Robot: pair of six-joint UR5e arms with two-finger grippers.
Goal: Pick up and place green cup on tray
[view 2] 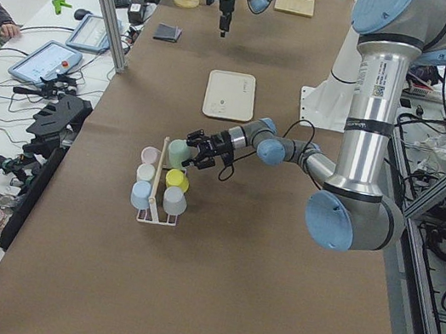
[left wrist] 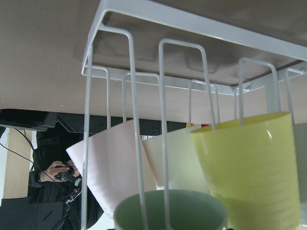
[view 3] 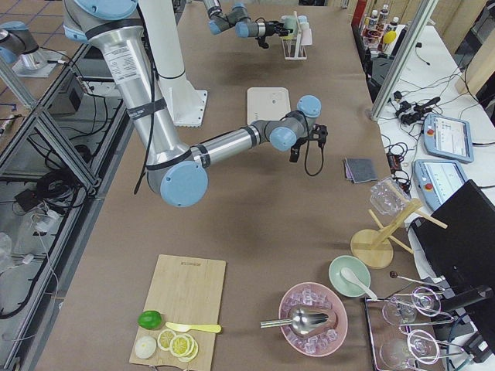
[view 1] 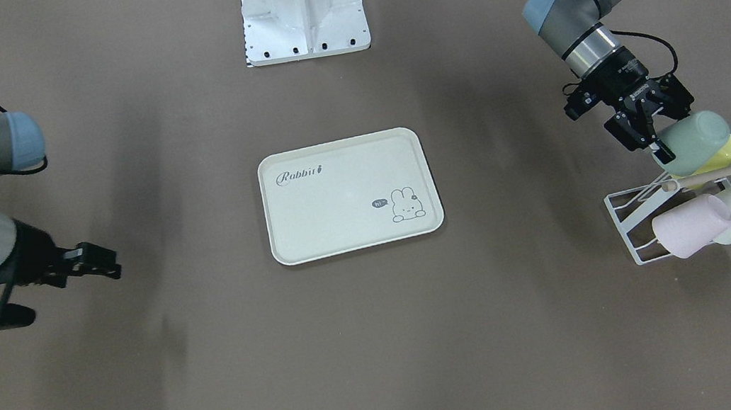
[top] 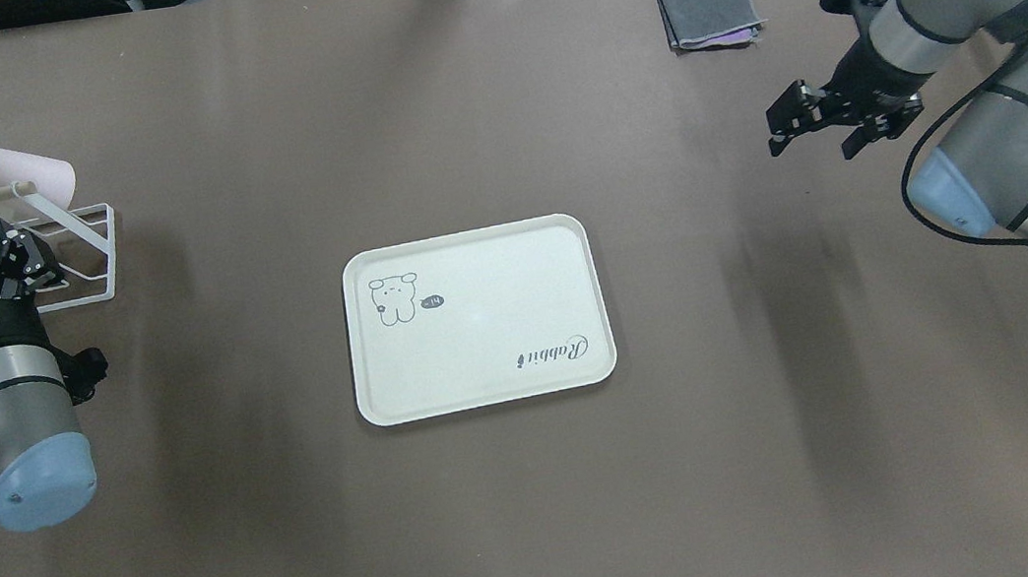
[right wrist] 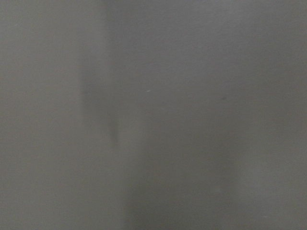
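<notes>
Nearest my left wrist camera, the green cup (left wrist: 170,211) hangs mouth-toward-lens on the wire rack (left wrist: 192,20), beside the yellow cup (left wrist: 249,167), pink cup (left wrist: 105,163) and cream cup (left wrist: 180,163). My left pincer (view 1: 674,133) is spread astride it. The right pincer (top: 812,152) hangs spread, far right. The tray (top: 480,333) lies mid-tabletop (top: 506,528), well apart.

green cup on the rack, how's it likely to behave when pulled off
The mint-green plastic tumbler looks thin-walled and rigid, so probably light and not fragile. Its smooth tapered side may slip in a loose pinch. It sits tilted over a prong of the white wire rack, close beside a yellow ribbed cup, so it could snag coming off.
</notes>
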